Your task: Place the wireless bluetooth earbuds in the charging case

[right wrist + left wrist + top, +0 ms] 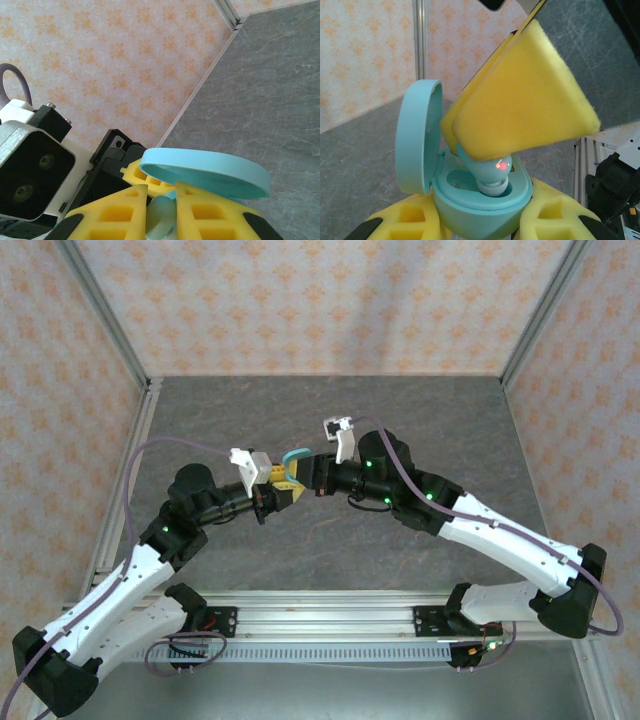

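Two arms reach inward over the grey table and meet above its middle. The left arm rises from its base with a bent elbow, and the right arm stretches long and low. From above, the left gripper and right gripper stand tip to tip with a teal arc between them.

The left wrist camera gives the detail. The left gripper is clamped on the round body of the charging case, which is held upright with its lid open to the left. The right gripper slants in from the upper right, its yellow pads closed on the earbud. The earbud sits in a well of the case with a red light glowing on it.

From the right wrist, the earbud lies pinched between the pads, with the lid edge-on just beyond.
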Robot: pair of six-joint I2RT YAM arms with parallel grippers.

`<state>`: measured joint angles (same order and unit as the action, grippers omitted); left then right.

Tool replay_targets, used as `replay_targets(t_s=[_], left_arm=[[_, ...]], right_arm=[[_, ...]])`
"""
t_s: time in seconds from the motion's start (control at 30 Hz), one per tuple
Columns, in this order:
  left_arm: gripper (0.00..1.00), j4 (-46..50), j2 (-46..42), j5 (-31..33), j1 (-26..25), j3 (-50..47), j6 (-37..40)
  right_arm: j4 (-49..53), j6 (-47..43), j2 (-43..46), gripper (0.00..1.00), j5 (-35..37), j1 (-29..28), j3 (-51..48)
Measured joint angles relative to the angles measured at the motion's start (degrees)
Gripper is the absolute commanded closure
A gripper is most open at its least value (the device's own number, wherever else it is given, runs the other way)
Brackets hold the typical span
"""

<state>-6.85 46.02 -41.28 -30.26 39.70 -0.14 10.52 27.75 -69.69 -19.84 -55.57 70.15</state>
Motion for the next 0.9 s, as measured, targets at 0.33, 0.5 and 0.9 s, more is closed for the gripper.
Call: replay_targets(t_s=[0.33,0.5,0.9], left_arm=[[0.90,-0.07,-0.02,0.00,0.00,0.00,0.00],[0.90,-0.09,-0.02,0.00,0.00,0.00,0.00],[0.90,-0.24,-0.39,0.00,0.00,0.00,0.04]], right_arm=[[2.80,-0.20,-0.39,0.72,0.33,-0.15,1.88],[4.11,-0.42,-1.03,0.71,0.31,-0.15,3.04],[8.20,-0.85,-1.18,0.69,0.72,-0.15,5.29]])
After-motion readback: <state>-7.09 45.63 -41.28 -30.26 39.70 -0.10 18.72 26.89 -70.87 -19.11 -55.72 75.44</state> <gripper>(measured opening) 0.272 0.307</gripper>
